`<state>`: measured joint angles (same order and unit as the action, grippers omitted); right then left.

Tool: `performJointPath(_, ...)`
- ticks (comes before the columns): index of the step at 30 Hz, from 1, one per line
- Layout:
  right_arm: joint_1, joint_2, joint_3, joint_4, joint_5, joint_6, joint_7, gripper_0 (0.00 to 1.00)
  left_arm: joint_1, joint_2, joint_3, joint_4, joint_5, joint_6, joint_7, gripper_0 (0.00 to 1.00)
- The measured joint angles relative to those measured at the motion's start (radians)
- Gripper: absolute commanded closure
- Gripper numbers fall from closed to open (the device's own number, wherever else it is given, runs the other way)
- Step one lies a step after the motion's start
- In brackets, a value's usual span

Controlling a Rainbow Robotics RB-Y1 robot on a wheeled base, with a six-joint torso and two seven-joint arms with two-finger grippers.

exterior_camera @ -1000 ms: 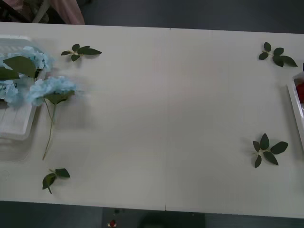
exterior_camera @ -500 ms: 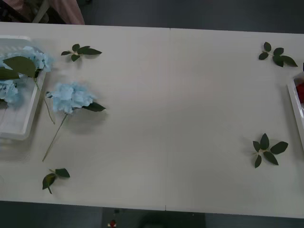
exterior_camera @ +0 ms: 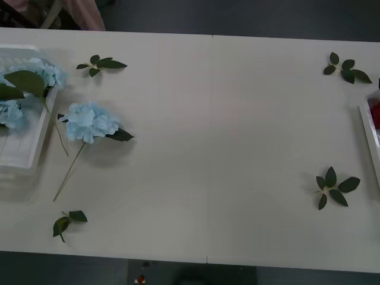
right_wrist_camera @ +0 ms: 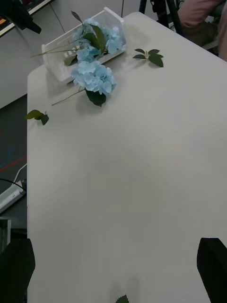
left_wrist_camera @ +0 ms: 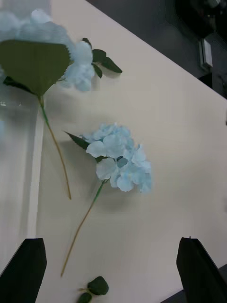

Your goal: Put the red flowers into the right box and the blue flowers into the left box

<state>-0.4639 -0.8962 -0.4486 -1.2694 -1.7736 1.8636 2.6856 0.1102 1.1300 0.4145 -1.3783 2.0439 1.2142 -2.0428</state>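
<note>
One blue flower [exterior_camera: 89,122] [right_wrist_camera: 94,76] [left_wrist_camera: 120,156] lies on the table just right of the left box [exterior_camera: 24,157] [right_wrist_camera: 54,47], its stem pointing to the front edge. Other blue flowers [exterior_camera: 41,71] [right_wrist_camera: 101,35] [left_wrist_camera: 47,33] rest in that box, with one stem hanging over its rim. At the far right edge stands the right box [exterior_camera: 368,133], and a bit of the red flowers [exterior_camera: 375,113] shows inside it. My left gripper [left_wrist_camera: 111,241] is open, facing the loose blue flower. My right gripper [right_wrist_camera: 115,241] is open, high over the table, far from the flowers.
Loose green leaf sprigs lie at the back left [exterior_camera: 102,64], front left [exterior_camera: 66,221], back right [exterior_camera: 346,68] and right [exterior_camera: 333,187]. The white table [exterior_camera: 225,136] runs wide between the boxes. Its front edge is near.
The blue flower that leaned on the left box's rim has slid off to the right and now lies flat on the table beside the box.
</note>
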Motion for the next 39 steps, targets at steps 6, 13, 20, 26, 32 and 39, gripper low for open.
performJointPath(6, 0.0, 0.0, 0.0, 0.0, 0.0, 0.0, 0.0, 0.0, -0.003, -0.024, -0.003, -0.241, -0.172, -0.129, 0.0, 0.2)
performJointPath(13, 0.0, 0.0, 0.0, 0.0, 0.0, 0.0, 0.0, 0.0, -0.09, -0.113, -0.168, -0.421, -0.312, -0.315, 0.008, 0.2)
performJointPath(20, 0.0, 0.0, 0.0, 0.0, 0.0, 0.0, 0.0, 0.0, -0.157, -0.183, -0.364, -0.558, -0.451, -0.448, 0.025, 0.2)
performJointPath(26, 0.0, 0.0, 0.0, 0.001, 0.0, 0.0, 0.0, 0.0, -0.29, -0.176, -0.497, -0.597, -0.452, -0.46, 0.025, 0.2)
performJointPath(32, 0.0, 0.0, 0.0, 0.001, 0.0, 0.0, 0.0, 0.0, -0.431, -0.121, -0.651, -0.625, -0.43, -0.518, 0.029, 0.2)
performJointPath(39, 0.0, 0.0, 0.0, 0.001, 0.0, 0.0, 0.0, 0.0, -0.466, -0.096, -0.731, -0.706, -0.428, -0.563, 0.088, 0.2)
